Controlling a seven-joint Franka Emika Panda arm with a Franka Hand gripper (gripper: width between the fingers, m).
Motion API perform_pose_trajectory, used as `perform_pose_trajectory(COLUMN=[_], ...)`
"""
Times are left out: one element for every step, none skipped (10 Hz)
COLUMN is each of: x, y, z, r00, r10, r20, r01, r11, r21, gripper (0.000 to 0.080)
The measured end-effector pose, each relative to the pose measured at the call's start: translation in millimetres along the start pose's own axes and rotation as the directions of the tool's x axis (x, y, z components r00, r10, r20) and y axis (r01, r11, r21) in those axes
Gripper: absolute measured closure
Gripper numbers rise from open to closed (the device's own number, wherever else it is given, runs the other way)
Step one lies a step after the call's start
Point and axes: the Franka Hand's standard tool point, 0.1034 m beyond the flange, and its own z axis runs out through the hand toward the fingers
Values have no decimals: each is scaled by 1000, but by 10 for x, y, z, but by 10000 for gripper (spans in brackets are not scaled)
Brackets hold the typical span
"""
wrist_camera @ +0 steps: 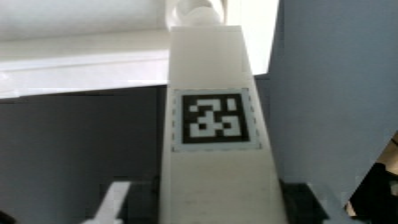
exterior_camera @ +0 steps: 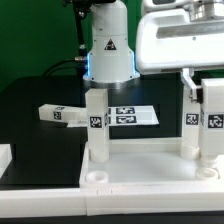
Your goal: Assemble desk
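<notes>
In the exterior view the desk panel (exterior_camera: 140, 165), smooth white plastic with a raised rim and round sockets, lies on the black table (exterior_camera: 30, 100). A square tagged leg (exterior_camera: 97, 130) stands upright in a socket at the exterior view's left. A second leg (exterior_camera: 190, 130) stands upright at the right, under the arm (exterior_camera: 180, 40) reaching down. In the wrist view the gripper (wrist_camera: 208, 205) clamps the second leg, with its fingers (wrist_camera: 118, 200) on either side of the tagged face.

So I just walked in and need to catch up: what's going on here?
A Franka arm is assembling a white desk. Its gripper is shut on a square leg, upright at the exterior view's right corner of the desk panel. A second leg stands at its left corner; a third leg lies loose on the black table.
</notes>
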Motion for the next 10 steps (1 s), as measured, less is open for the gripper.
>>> perform_pose_trajectory(x=[-4,-8,-36,-67,-55,-44,-47,-67,-81,-79], y=[-13,9,28,39,40,56,69,50,36,45], z=[-1,13,50,89,97,106,135,177,198,202], r00=[1000,1000,1000,1000,1000,1000,1000,1000,1000,1000], r10=[-2,-9,-12,-13,-14,-17,-18,-22,-26,-25], r20=[1,1,6,11,3,0,1,5,6,4], r01=[2,9,12,13,14,17,18,22,26,25], r11=[1000,1000,1000,1000,1000,1000,1000,1000,1000,1000], r21=[1,-2,-6,-10,-9,-11,-14,-15,-16,-17], gripper=[515,515,515,515,515,515,515,515,515,515])
